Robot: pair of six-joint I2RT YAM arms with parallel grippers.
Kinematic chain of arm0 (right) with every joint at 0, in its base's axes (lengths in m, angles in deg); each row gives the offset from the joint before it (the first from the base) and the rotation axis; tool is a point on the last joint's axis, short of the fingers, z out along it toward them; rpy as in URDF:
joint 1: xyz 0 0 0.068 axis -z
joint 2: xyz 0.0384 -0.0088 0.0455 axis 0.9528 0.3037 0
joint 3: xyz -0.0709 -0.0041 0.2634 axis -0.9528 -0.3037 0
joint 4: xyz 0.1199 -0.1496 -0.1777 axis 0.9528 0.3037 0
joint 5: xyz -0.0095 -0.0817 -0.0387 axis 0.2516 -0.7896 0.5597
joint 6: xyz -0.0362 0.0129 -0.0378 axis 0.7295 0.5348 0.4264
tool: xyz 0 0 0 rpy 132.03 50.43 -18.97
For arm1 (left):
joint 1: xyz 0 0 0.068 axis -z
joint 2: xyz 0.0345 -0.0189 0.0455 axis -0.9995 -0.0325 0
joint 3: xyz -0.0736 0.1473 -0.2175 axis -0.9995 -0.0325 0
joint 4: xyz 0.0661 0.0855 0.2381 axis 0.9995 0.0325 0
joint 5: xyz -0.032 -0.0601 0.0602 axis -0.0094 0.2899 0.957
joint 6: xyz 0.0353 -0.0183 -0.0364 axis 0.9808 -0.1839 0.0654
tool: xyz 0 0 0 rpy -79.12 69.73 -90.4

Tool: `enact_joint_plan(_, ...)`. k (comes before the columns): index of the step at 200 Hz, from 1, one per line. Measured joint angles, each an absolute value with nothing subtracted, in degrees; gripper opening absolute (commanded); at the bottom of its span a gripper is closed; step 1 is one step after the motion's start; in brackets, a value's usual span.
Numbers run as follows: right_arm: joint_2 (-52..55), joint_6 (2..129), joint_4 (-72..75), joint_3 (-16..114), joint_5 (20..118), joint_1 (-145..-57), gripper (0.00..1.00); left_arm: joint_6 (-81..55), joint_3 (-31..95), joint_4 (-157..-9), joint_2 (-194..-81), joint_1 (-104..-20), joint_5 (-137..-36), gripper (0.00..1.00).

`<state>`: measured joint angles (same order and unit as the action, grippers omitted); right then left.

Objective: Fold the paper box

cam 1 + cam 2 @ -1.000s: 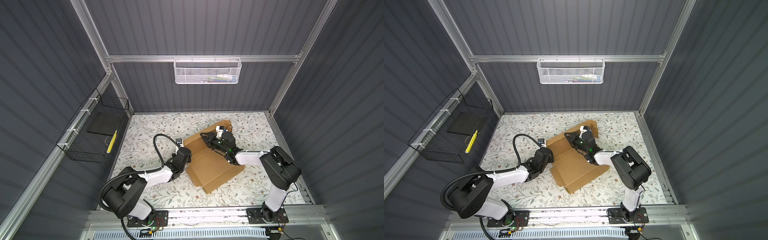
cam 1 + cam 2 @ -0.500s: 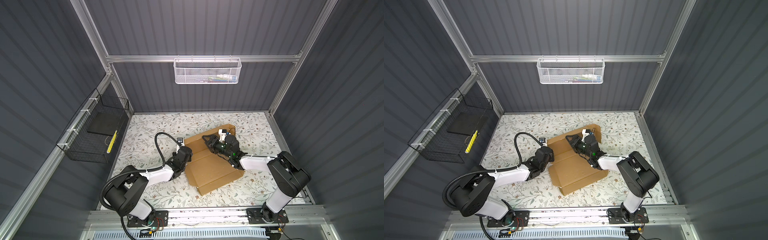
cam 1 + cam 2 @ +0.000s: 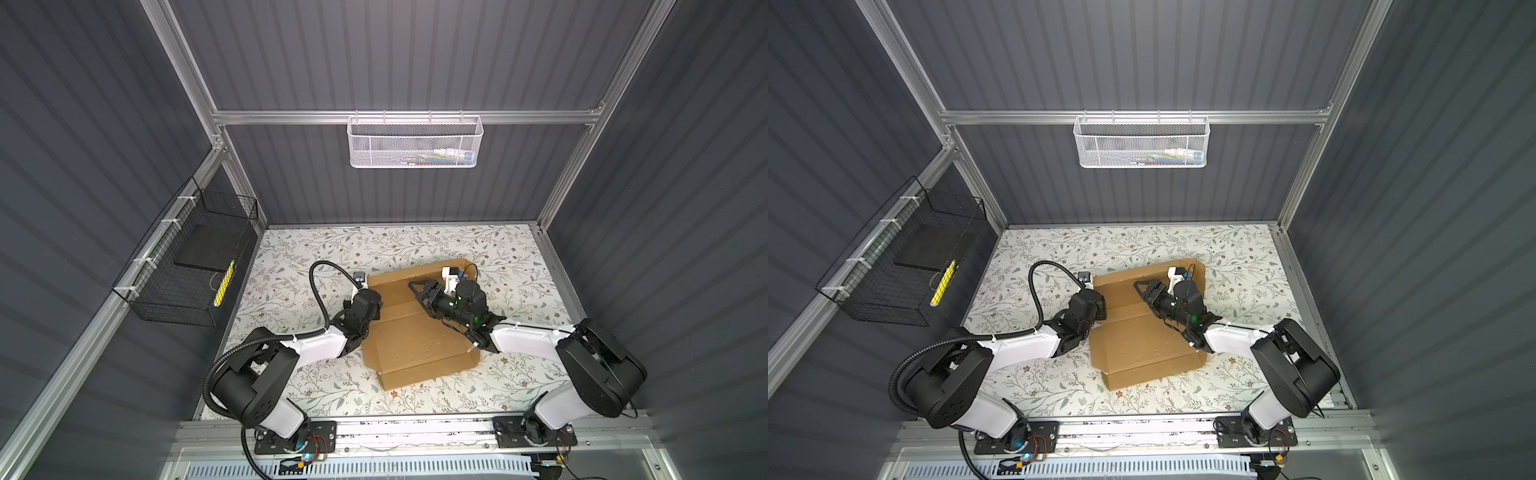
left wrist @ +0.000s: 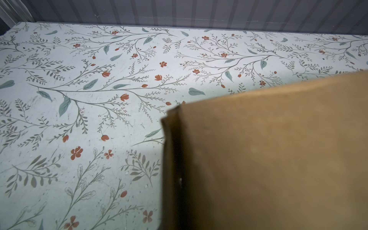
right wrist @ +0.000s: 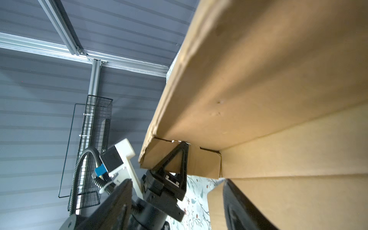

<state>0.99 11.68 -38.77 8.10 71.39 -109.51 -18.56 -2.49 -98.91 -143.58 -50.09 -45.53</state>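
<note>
Our left fingers (image 5: 177,165) are clenched at 9 o'clock on the brown corrugated cardboard box (image 3: 415,345). Our right fingers (image 5: 237,201) hang released.

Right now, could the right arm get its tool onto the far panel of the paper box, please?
Probably yes: the right tool is open over that panel of the paper box, with nothing between them, and the left tool is at the box's left edge.

One paper box (image 3: 415,336), two grippers (image 3: 374,309) (image 3: 420,287), two baskets (image 3: 174,309) (image 3: 413,145)
</note>
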Motion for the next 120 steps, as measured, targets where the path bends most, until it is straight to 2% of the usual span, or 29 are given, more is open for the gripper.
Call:
enact_joint_plan(64, -13.50, 17.91, -25.37, 3.53, 64.92, -113.12, 0.75, -13.91, -2.34, -103.26, -145.40, -52.89, -48.24, 0.08)
enact_joint_plan(86, -19.92, 22.54, -17.31, 4.36, 61.62, -114.52, 0.68, -11.66, -2.34, -105.62, -145.99, -53.11, -49.40, 0.08)
enact_joint_plan(120, -23.79, 29.21, -7.34, 9.39, 58.36, -115.02, 0.58, -8.46, -3.06, -109.20, -146.03, -53.26, -51.57, 0.08)
